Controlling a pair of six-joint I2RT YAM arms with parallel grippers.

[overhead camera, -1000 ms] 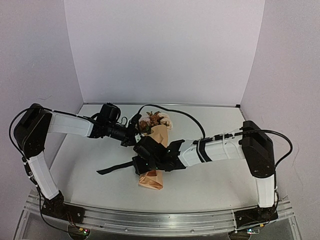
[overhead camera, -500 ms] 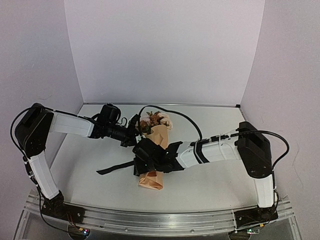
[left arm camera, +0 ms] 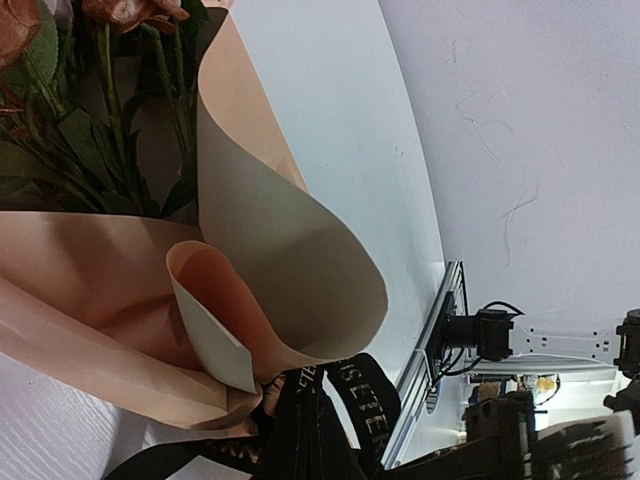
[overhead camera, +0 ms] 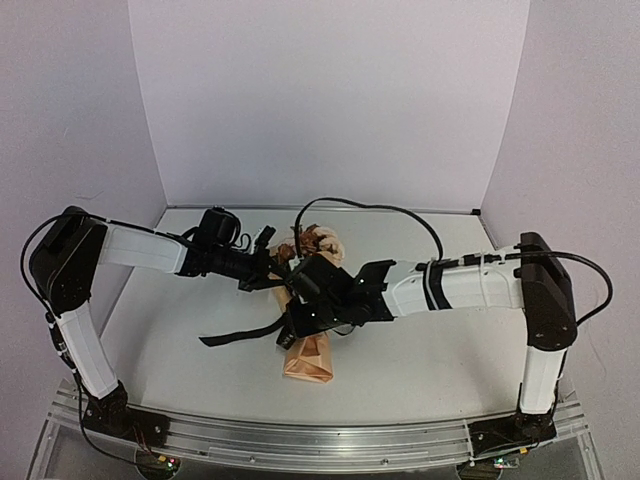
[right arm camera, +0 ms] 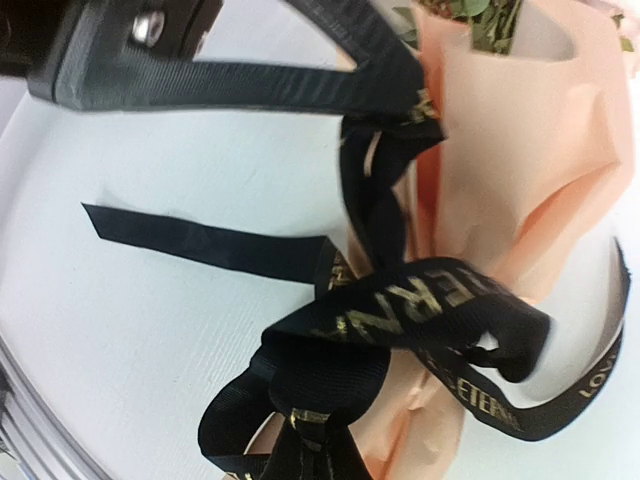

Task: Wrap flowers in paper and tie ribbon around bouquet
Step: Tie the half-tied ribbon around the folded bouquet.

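Ribbon tying at frame centre.
Left hand (overhead camera: 268, 272) and right hand (overhead camera: 292, 318), both pressed together, pinched the ribbon (overhead camera: 240, 332) wound around the bouquet (overhead camera: 308, 358) on the tabletop (overhead camera: 420, 350).

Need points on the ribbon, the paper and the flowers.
ribbon (right arm camera: 420, 310): right wrist view, on the gold-lettered loop across the wrap.
paper (left arm camera: 280, 240): left wrist view, on the curled inner face.
flowers (overhead camera: 325, 243): top view, on the blooms at the paper's far end.
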